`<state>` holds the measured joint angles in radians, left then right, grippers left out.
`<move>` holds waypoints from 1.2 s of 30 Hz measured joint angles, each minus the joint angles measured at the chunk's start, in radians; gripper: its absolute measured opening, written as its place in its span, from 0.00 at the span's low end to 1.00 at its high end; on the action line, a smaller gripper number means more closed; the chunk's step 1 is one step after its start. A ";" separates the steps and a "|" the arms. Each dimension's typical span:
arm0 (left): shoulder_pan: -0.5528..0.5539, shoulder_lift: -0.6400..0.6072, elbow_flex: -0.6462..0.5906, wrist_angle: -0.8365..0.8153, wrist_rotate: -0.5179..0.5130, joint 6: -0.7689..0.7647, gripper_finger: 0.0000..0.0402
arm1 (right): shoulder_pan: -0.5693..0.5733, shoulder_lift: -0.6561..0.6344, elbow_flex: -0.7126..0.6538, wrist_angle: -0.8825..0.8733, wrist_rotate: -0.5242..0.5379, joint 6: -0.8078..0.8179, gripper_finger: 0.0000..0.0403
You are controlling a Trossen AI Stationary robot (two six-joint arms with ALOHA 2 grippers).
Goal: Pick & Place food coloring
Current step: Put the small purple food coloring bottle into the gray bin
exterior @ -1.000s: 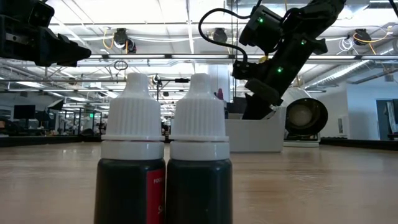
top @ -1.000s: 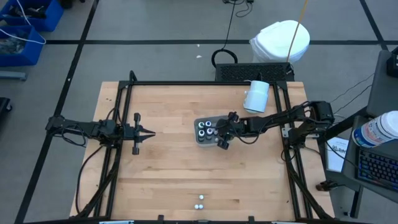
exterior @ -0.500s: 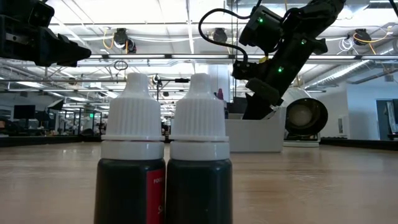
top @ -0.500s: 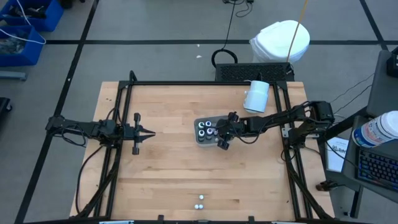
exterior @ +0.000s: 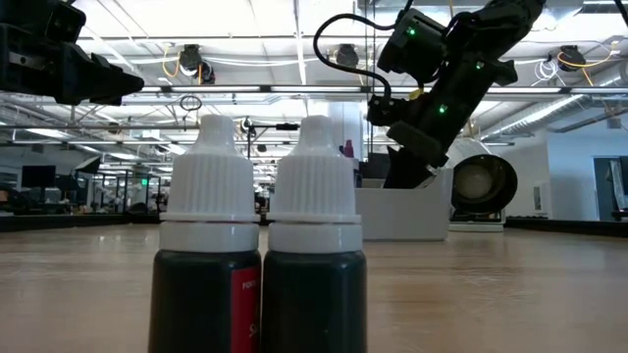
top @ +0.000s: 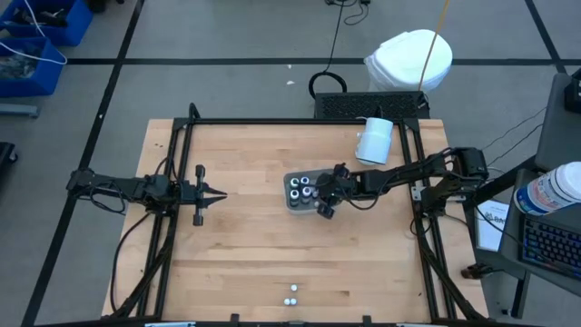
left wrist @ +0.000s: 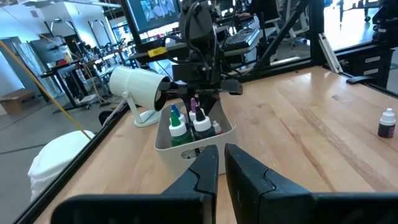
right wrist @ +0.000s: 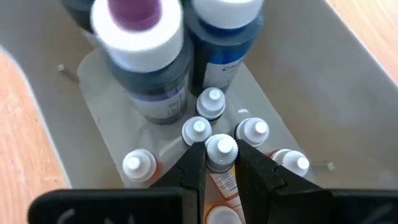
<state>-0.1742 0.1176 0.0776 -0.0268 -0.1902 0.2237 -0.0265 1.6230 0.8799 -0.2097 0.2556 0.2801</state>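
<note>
Two food coloring bottles (exterior: 260, 284) near; right gripper (right wrist: 219, 163) straddles one dropper bottle (right wrist: 220, 151).

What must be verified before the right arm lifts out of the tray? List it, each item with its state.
1. Right gripper shut on one small white-capped bottle: still part open, a finger on each side of the cap: not ok.
2. Room around that bottle: neighbouring small bottles crowd against it and might be dragged along: not ok.
3. That bottle's base free of the others: hidden below the cap: cannot tell.
4. Grey tray sits flat on the table: ok.
5. Left gripper waits at the table's left, well apart from the tray: ok.
6. Two bottles at the front edge stand upright, side by side: ok.
</note>
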 joint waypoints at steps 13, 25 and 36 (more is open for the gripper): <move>0.000 0.000 0.000 0.000 0.000 0.000 0.09 | 0.000 0.000 0.000 0.003 -0.021 -0.013 0.13; 0.000 0.000 0.000 0.000 0.000 -0.005 0.09 | 0.000 0.000 -0.001 0.008 -0.022 -0.012 0.18; 0.000 0.000 0.000 0.000 0.000 -0.005 0.09 | 0.000 0.002 -0.003 0.004 -0.027 -0.012 0.22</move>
<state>-0.1745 0.1177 0.0776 -0.0265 -0.1898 0.2192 -0.0269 1.6253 0.8772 -0.2060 0.2285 0.2684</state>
